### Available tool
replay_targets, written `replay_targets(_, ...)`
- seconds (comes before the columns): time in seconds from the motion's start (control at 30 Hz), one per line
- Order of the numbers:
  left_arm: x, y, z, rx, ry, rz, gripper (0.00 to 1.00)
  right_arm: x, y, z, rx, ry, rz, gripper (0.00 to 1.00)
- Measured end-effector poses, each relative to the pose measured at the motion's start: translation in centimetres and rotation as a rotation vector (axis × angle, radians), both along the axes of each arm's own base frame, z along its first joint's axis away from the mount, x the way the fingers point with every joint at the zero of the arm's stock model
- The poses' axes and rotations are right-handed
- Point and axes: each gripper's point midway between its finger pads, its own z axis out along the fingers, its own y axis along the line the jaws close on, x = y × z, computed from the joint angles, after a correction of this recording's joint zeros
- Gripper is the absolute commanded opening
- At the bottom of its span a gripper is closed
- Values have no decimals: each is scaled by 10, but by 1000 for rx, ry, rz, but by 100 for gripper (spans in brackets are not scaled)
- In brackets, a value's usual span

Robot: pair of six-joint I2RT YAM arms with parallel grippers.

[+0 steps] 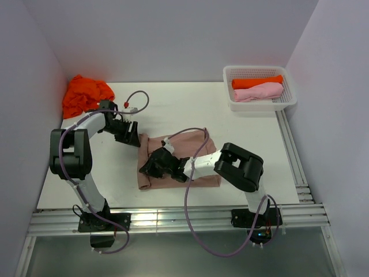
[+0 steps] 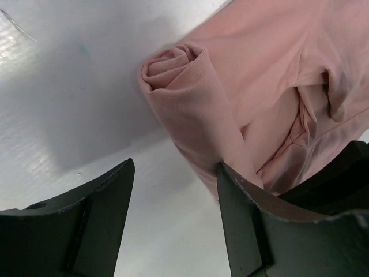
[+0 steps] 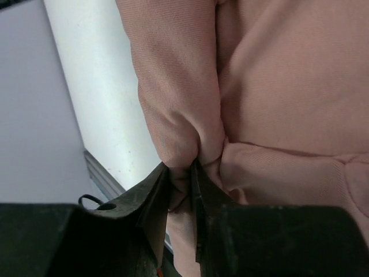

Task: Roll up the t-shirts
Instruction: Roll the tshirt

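Observation:
A dusty pinkish-brown t-shirt [image 1: 193, 151] lies mid-table, its left edge turned into a loose roll [image 2: 173, 66]. My left gripper [image 1: 130, 136] hovers at the roll's far end, open; in the left wrist view [image 2: 176, 173] bare table and part of the roll's edge lie between its fingers, and the right finger [image 2: 242, 202] touches the cloth's edge. My right gripper [image 1: 150, 165] is at the roll's near part, shut on a pinched fold of the shirt [image 3: 180, 170]. A crumpled bright orange t-shirt [image 1: 86, 95] sits at the far left.
A white mesh basket [image 1: 259, 106] at the far right holds a rolled orange shirt [image 1: 256, 82] and a rolled light pink one [image 1: 258, 92]. Walls close in on the left, back and right. A metal rail [image 1: 173, 219] runs along the near edge.

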Motion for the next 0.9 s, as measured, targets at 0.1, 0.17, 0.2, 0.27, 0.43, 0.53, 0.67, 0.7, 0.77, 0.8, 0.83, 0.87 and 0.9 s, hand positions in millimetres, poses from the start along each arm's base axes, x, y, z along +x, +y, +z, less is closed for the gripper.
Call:
replay_targets(0.1,-3,-2,-4,-6,4,-4,64,-1,-3,-1,26,15,-20,29)
replay_targets(0.17,-4,-4,-6,-5,0,-10,64,-1,-5,0,42,26,-34,32)
replay_targets(0.2,-4,-6,-8,-4,-2,-14,64,-1,-6,-1,47,30,-42,35)
replay_targets(0.27,-5,-9,-11,2,-8,-22,64,-1,-9,-1,54,37,-54,39)
replay_targets(0.43,-6,-18,-17,29,-19,-35,64,-2,-17,-3,41,49,-76,44)
replay_targets(0.53,-4,-21,-19,54,-26,-32,64,-1,-24,-4,12,49,-94,46)
replay_targets(0.67,-4,-26,-22,98,-34,-35,64,-1,-37,-7,-59,48,-124,47)
replay_targets(0.7,-3,-28,-22,108,-37,-35,64,-1,-40,-8,-82,47,-133,48)
replay_targets(0.77,-2,-31,-22,127,-43,-37,63,-1,-43,-9,-131,44,-142,48)
replay_targets(0.8,-2,-32,-21,135,-47,-40,63,-2,-44,-9,-152,38,-145,48)
replay_targets(0.83,-1,-33,-21,145,-51,-41,63,-2,-44,-8,-171,33,-147,47)
replay_targets(0.87,0,-33,-20,152,-56,-43,63,-3,-44,-7,-192,27,-148,47)
replay_targets(0.9,1,-34,-20,160,-59,-45,63,-3,-46,-7,-212,23,-149,47)
